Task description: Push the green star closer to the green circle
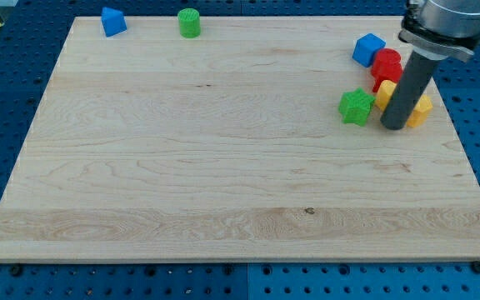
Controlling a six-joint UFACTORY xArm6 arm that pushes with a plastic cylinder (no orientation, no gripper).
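Note:
The green star [356, 107] lies on the wooden board [223, 167] at the view's right. The green circle [189, 22] stands at the view's top, left of centre, far from the star. My tip [392, 127] rests on the board just right of the green star, a small gap apart, in front of the yellow blocks.
A blue cube [368, 48] and a red block [386, 65] sit above the star at the view's right. A yellow block [384, 93] and another yellow block [421, 109] flank the rod. A blue block [112, 21] lies at the top left.

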